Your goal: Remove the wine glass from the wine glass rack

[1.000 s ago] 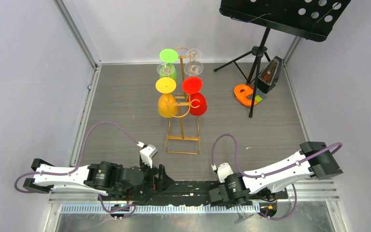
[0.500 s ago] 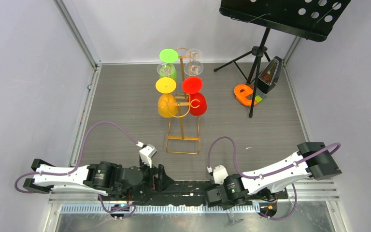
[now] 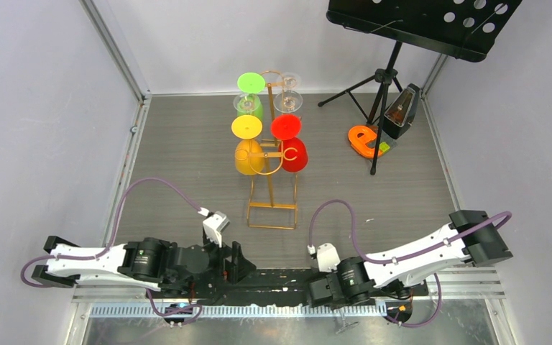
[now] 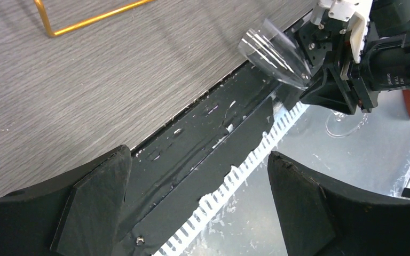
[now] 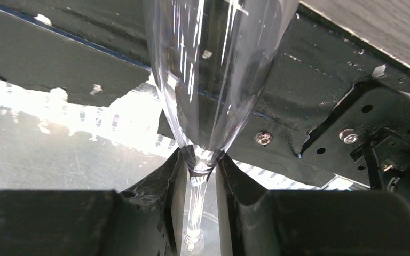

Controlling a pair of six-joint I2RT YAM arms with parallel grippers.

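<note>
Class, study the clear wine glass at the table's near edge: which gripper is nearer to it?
Right. The right gripper grips the clear wine glass by its stem. The left gripper stands open and apart, off to the glass's left.

**Three Cameras, Three Looks**

One camera sits high up, above and behind the two arms. It looks down on the whole tabletop. The arm bases are at the bottom of its picture, and the wine glass rack looks small in the middle.

The left wrist camera rides low over the near edge of the tabletop. It looks out past the left pincer and across to the right pincer and the wine glass.

The right wrist camera looks along its own fingers, very close to that same glass. Both wrist views share the black strip at the tabletop's edge.
</note>
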